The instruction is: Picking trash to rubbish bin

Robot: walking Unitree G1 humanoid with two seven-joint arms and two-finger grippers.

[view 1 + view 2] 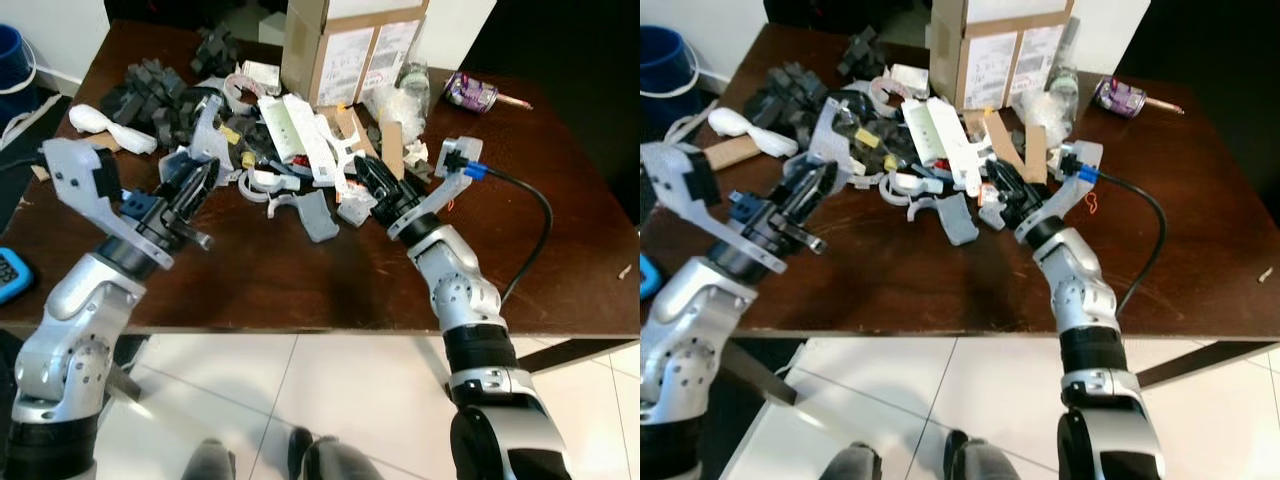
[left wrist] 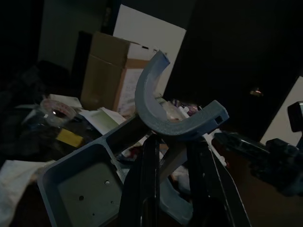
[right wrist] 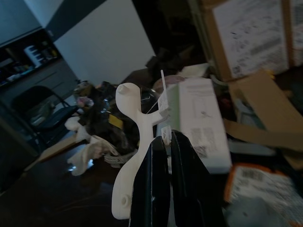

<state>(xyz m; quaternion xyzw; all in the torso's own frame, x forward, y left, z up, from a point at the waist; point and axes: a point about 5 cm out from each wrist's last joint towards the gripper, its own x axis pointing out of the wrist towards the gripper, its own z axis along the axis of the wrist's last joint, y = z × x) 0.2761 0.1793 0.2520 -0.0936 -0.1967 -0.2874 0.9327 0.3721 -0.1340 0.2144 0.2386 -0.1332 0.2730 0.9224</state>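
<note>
We see our left gripper (image 2: 170,156) clamped on 1 grey curved plastic bracket (image 2: 161,109), its arc opening upward above the brown wooden table (image 1: 300,280). Our right gripper (image 3: 163,146) pinches 1 white curved plastic piece (image 3: 132,142), standing upright beside the trash heap.

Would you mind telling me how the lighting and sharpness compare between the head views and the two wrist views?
Left eye view: bright and sharp, with pale glare on the brown table. Left wrist view: very dark, though the grey curved plastic part in the left tool stays readable. Right wrist view: dim, the white plastic piece at the right tool clear, the cardboard box behind soft.
</note>
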